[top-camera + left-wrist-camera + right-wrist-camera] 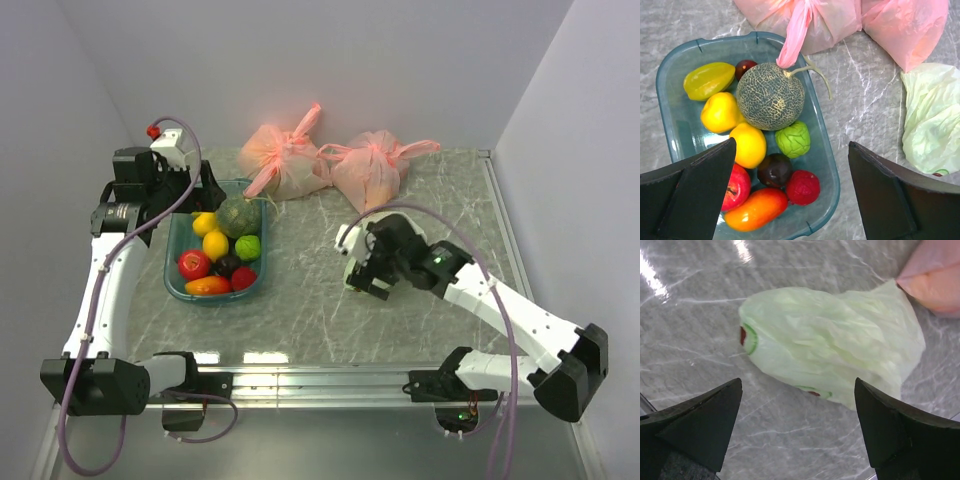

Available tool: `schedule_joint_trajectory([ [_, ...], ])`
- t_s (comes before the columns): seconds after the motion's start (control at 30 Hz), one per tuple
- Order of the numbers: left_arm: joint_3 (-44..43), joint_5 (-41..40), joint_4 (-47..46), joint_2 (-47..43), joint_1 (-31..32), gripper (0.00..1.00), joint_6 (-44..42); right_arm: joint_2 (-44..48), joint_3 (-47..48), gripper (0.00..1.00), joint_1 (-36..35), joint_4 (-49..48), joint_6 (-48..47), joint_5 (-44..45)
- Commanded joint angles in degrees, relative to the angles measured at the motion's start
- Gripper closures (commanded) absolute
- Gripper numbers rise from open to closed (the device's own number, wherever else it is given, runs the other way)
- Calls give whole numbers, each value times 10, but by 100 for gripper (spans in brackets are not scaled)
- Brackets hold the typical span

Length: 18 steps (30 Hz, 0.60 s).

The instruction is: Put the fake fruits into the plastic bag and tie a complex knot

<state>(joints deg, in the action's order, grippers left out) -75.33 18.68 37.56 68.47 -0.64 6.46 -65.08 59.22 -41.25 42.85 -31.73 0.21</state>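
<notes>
The fake fruits lie in a teal plastic tub (827, 150): a netted melon (770, 95), two lemons (749, 145), a lime-green bumpy one (793, 139), a dark purple one (775, 170), red ones (802, 187) and an orange one (756, 209). My left gripper (790, 195) is open and empty above the tub's far end; it also shows in the top view (203, 198). The pale green plastic bag (835, 355) lies flat and crumpled on the table. My right gripper (797, 430) is open and empty just short of it. No knot shows on the green bag.
Two tied salmon-pink bags (285, 160) (370, 170) sit at the back of the marble table, next to the tub's far end. One pink handle (795, 35) hangs over the melon. The green bag (932, 125) lies to the right of the tub. Walls close in on both sides.
</notes>
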Motion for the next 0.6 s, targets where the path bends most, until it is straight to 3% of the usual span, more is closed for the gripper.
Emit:
schedule_joint_trajectory([
  [0.0,-3,-2,-11,-3,1,1,27,-19,-37,0,-52,-51,-22,98],
  [0.17,-8,13,-11,3,0,1,28,-22,-133,0,-128,-133,-39,183],
  [0.3,-26,13,4,12,1,1,15,-72,-147,0,-139,-150,-32,214],
  [0.47,-22,6,8,4,1,1,5,-137,-195,0,-141,-286,-77,320],
  [0.57,0,13,-7,-16,1,1,12,-153,-189,42,-141,-302,-69,320],
])
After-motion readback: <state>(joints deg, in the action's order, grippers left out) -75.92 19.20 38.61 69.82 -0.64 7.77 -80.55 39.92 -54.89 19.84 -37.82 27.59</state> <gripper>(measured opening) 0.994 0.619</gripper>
